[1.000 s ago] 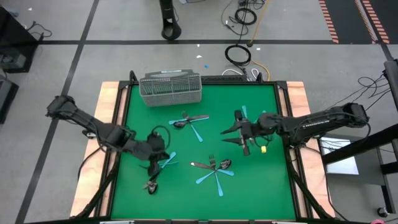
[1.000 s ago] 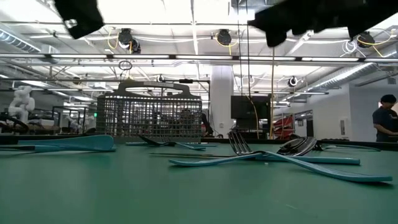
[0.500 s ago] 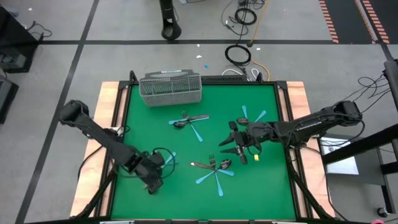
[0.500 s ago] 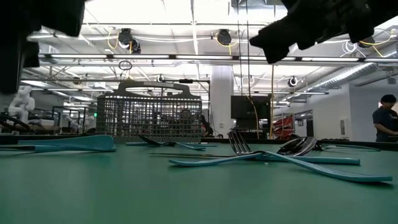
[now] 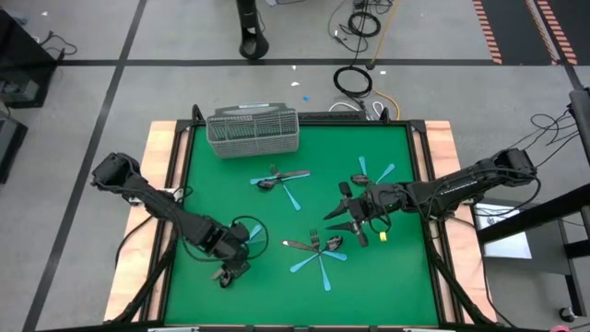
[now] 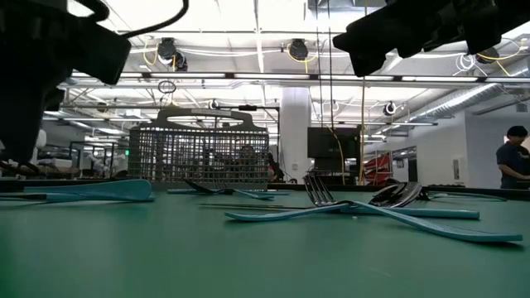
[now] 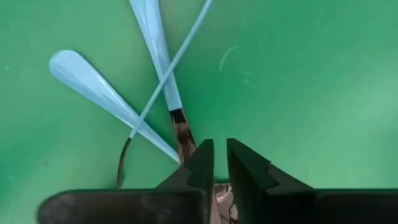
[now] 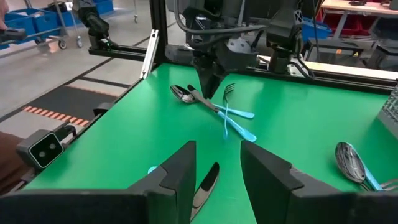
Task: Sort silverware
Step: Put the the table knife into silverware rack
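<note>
The left gripper [image 7: 216, 163] hides the metal end of a blue-handled utensil [image 7: 163, 74], so fork or spoon is unclear.

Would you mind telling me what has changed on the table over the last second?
The left gripper has swung toward the table's near edge and come down over the blue-handled pieces at the near left, its fingers almost together. The right gripper has drawn back slightly toward the near side and hovers open above the mat. The basket and the silverware have stayed put.
</note>
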`<state>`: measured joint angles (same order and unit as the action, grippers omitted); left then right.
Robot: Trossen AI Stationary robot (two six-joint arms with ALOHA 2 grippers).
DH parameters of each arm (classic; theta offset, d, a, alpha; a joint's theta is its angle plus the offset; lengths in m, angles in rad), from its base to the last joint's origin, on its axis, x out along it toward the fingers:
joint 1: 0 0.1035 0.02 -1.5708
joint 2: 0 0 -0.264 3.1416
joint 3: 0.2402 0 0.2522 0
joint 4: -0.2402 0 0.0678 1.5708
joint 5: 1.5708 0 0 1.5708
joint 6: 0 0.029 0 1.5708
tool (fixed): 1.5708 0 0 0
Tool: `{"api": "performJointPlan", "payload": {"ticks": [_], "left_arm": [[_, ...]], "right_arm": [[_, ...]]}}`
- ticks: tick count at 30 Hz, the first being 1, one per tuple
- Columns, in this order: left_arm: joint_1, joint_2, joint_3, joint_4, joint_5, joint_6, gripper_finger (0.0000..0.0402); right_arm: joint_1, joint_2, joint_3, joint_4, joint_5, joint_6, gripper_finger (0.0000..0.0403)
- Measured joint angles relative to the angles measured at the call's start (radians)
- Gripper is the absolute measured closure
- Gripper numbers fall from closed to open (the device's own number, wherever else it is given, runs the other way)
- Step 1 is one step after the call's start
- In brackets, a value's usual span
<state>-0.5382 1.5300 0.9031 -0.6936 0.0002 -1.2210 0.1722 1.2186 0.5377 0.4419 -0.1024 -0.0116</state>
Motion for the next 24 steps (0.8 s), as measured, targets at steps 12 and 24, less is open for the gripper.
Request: {"api": "performJointPlan", "payload": {"ticks": [12, 24], "left_arm": [[0.034, 0.013, -0.033, -0.005, -0.035, 0.006, 0.0261], [0.034, 0.038, -0.043, 0.056, -0.043, 0.035, 0.026]], "right_arm": [[0.0, 0.0, 0.0, -0.016, 0.002, -0.031, 0.0285], [0.0, 0.0, 0.0, -0.027, 0.002, -0.038, 0.0285]]}}
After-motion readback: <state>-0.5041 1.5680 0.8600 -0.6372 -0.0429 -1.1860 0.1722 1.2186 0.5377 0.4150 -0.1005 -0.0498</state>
